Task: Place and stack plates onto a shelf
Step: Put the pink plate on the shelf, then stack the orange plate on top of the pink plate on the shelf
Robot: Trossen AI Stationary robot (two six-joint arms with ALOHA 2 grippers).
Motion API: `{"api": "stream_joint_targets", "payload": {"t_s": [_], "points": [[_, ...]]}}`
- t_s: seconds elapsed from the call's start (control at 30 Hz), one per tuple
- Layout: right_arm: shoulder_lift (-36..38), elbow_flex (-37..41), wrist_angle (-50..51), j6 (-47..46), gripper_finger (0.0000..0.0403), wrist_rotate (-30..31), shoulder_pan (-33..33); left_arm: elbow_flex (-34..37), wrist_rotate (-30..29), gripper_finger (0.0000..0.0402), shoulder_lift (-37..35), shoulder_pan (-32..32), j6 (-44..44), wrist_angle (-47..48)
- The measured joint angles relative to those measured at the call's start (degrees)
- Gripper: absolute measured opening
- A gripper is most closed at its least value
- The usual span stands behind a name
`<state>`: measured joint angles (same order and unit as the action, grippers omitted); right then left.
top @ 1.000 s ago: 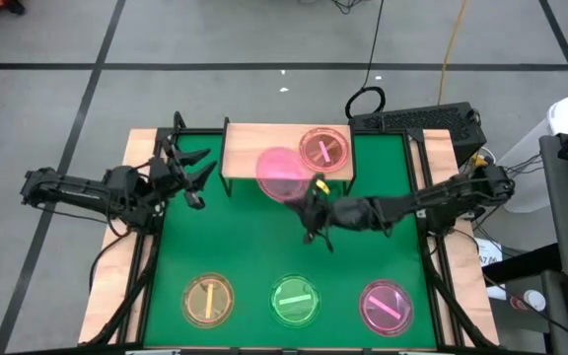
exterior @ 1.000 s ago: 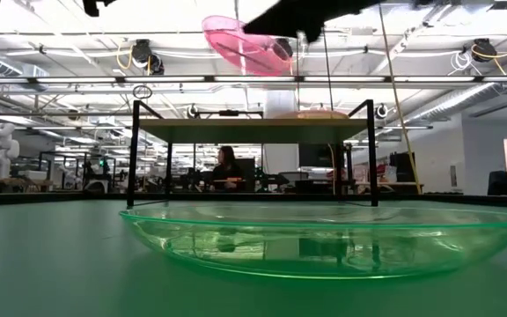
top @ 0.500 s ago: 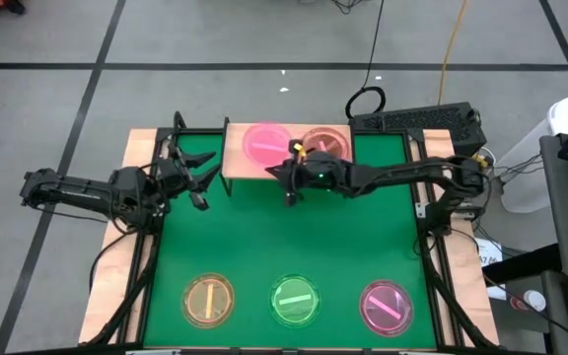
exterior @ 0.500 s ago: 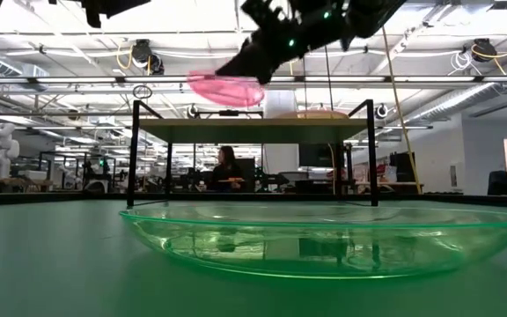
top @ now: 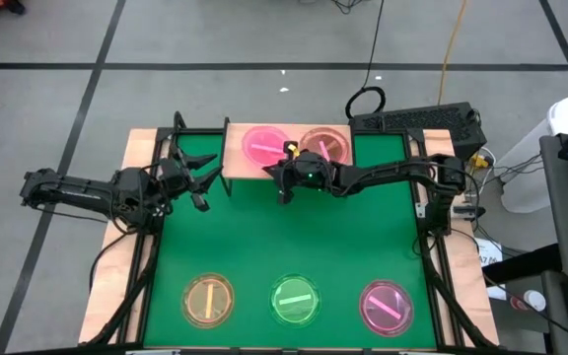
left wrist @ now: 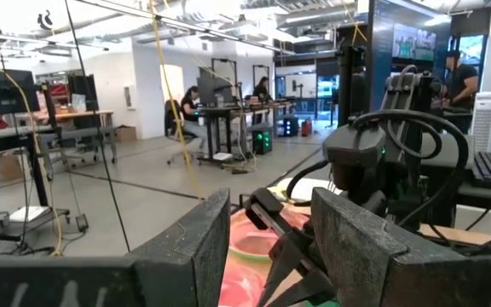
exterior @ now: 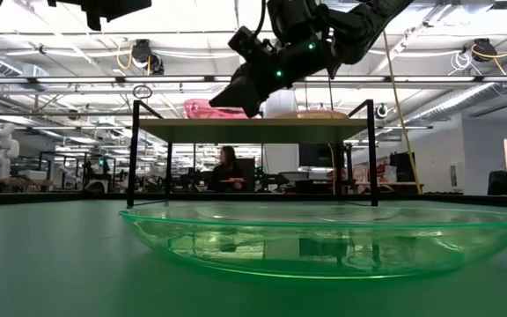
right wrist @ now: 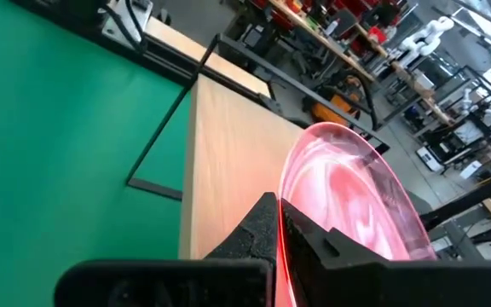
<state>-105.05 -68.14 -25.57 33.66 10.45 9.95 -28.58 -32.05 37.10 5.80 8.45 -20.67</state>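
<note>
While right fingers (top: 282, 174) pinch a pink plate (top: 263, 145) over the shelf (top: 237, 158), left fingers (top: 201, 182) gape.

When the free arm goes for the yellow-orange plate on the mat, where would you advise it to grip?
Probably the rim of the yellow-orange plate, coming from above. It lies flat on the green mat, so only its thin raised edge gives the tool's fingers something to close on.

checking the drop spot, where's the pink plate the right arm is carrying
High view: the pink plate sits on the shelf's left half, beside the stacked plates, the right hand gripping its rim.
</note>
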Motion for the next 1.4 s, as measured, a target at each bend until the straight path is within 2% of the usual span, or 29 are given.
{"api": "stream_joint_targets", "payload": {"t_s": [0.2,0.5,0.6,0.73,0.87,1.07,1.2,1.4], "points": [[0.0,0.0,-2.5,0.1,0.0016,-0.2,0.2,0.0,0.0,0.0172,0.0,0.0,-0.8,0.0],[0.0,0.0,-4.2,-0.1,0.0087,-0.2,0.1,0.0,0.1,0.0172,0.0,0.0,-2.6,2.2],[0.2,0.0,-5.0,-3.2,0.0109,-0.2,0.0,0.0,0.1,0.0172,0.0,0.0,-3.0,3.1],[3.9,0.1,-2.1,-5.0,0.0124,-0.2,-1.4,0.0,1.0,0.0172,0.0,0.3,-2.9,6.0],[11.3,1.6,1.3,-4.7,0.0127,-0.3,-5.6,0.0,3.0,0.0172,0.0,1.8,-3.6,10.2],[22.5,10.6,5.5,-13.1,0.0128,-0.3,-12.9,0.0,3.6,0.0172,2.1,6.0,-10.1,18.4],[27.9,19.9,-0.9,-15.8,0.0128,0.7,-18.3,0.0,3.7,0.0172,7.2,9.4,-13.1,20.0],[31.3,29.9,-11.7,-18.9,0.0128,10.8,-25.7,-1.6,3.8,0.0172,16.5,14.0,-14.7,22.1]]}}
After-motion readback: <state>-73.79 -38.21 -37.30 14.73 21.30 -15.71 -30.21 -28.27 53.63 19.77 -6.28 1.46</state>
